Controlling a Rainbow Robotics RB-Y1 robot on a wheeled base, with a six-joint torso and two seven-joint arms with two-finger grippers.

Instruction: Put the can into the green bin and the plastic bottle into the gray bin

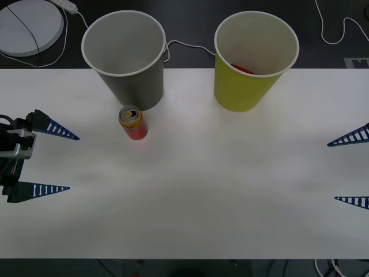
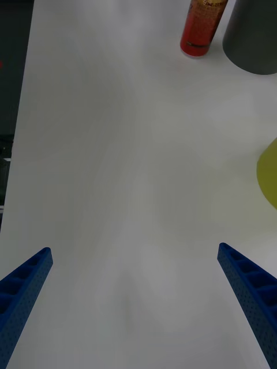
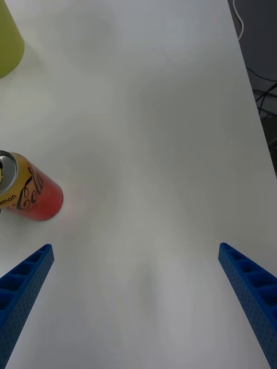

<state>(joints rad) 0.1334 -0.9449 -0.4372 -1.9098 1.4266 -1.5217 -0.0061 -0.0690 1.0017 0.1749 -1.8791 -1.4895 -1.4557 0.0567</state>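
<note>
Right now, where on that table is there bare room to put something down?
Bare: the wide middle and near half of the table, between the open left gripper and right gripper. Crowded: the far edge, where the can stands by the gray bin, green bin alongside.

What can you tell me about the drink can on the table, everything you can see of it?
The can is a small metal drink can, orange-gold near its top fading to red at its base, with dark script lettering and a silvery-gold lid with a pull tab. It stands upright on the white table, just in front of the gray bin, close to it. No gripper touches it.
</note>
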